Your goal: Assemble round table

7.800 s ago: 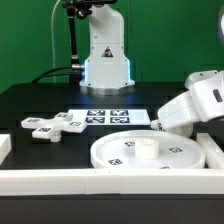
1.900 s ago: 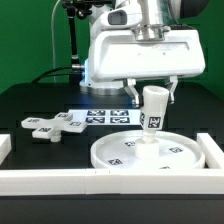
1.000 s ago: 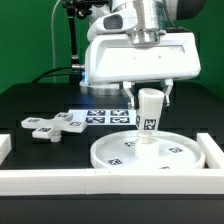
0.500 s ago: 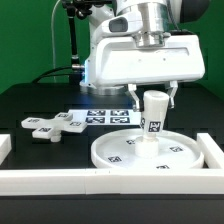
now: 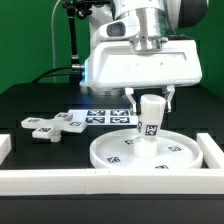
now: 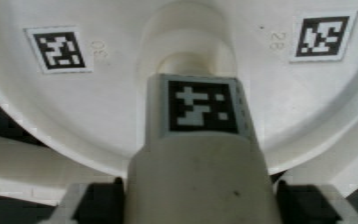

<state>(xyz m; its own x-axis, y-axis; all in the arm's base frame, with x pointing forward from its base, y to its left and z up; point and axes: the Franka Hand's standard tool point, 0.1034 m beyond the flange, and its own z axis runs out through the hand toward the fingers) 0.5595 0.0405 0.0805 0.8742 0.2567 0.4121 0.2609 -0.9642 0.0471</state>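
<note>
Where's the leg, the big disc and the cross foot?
leg (image 5: 150, 120): exterior view, on its side, near the tag.
disc (image 5: 178, 153): exterior view, on a bare part of its top face.
foot (image 5: 56, 126): exterior view, at the middle of the cross.

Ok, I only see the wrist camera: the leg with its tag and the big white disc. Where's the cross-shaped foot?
Observer: The cross-shaped foot stands on its peg on the black table, to the exterior view's left of the disc and apart from it.
Child: Is the leg standing straight?
Observer: Not quite. From outside, the leg leans a little, its top in the pincer and its bottom end over the disc's middle.
Child: What's beyond the disc?
Observer: In the exterior view, the marker board, flat on the table.
</note>
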